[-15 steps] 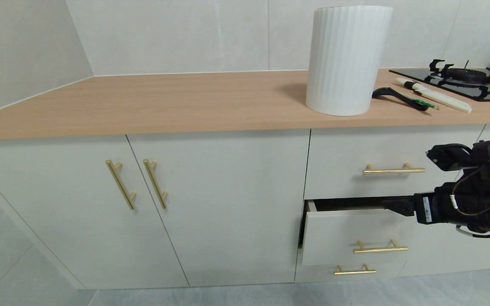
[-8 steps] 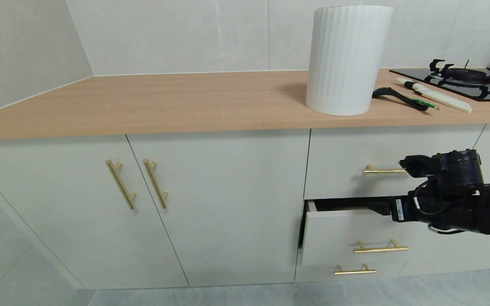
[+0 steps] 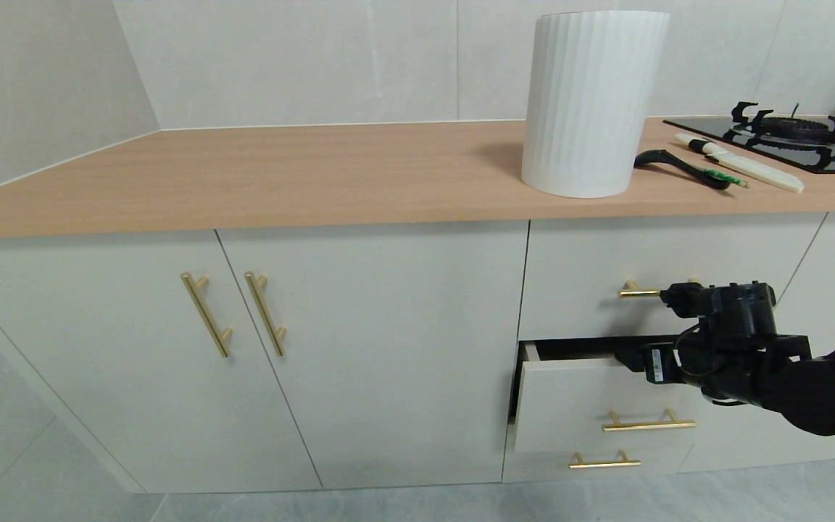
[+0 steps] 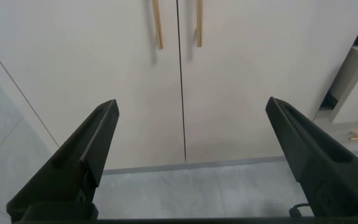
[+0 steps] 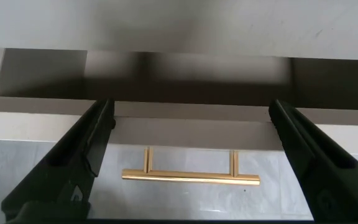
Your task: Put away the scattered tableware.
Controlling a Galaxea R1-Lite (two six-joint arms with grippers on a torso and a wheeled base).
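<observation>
The scattered tableware lies on the wooden counter (image 3: pixel 316 174) to the right: a black utensil (image 3: pixel 679 166), a white knife (image 3: pixel 744 164) and a small green-tipped piece (image 3: pixel 723 176). Below them the middle drawer (image 3: pixel 591 395) stands pulled out a little, with a dark gap above its front. My right gripper (image 3: pixel 626 357) is at the top edge of that drawer front, open, with nothing between its fingers. The right wrist view looks into the gap (image 5: pixel 185 78), the drawer's gold handle (image 5: pixel 190 177) lying between the right gripper's (image 5: pixel 190 106) fingers. My left gripper (image 4: pixel 190 106) hangs open before the cabinet doors (image 4: pixel 179 74), low near the floor.
A tall white ribbed cylinder (image 3: pixel 591 101) stands on the counter beside the utensils. A black gas hob (image 3: pixel 787 134) sits at the far right. The top drawer's handle (image 3: pixel 638 292) is just above my right wrist. Two cabinet doors with gold handles (image 3: pixel 233 313) are to the left.
My right arm has moved left and down, bringing its gripper to the top edge of the partly open drawer. The drawer and the tableware have not moved.
</observation>
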